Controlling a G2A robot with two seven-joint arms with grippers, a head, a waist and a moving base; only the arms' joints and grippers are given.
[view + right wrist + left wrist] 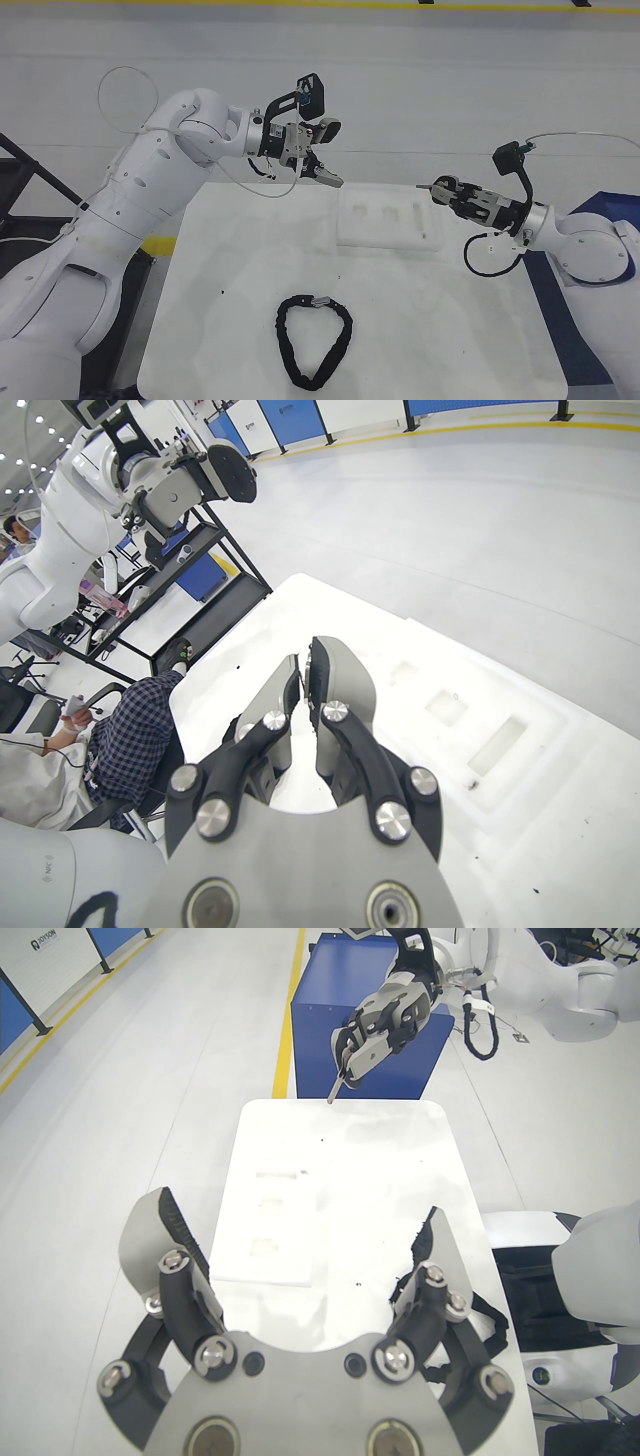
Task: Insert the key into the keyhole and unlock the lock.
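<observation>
Right pincer point(440, 187) pinches key point(426, 186) above tabletop's point(450, 330) right side; long axis runs crosswise, tip toward left pincer point(330, 155), spread wide. Chain lock point(318, 300) lies looped nearer the robot.

i am seeing a white foam tray point(400, 232) with three rectangular recesses lying on the white table point(430, 320) toward its far edge, a blue cabinet point(315, 1053) standing just past one end, a black rack point(235, 592) standing past the other.
</observation>
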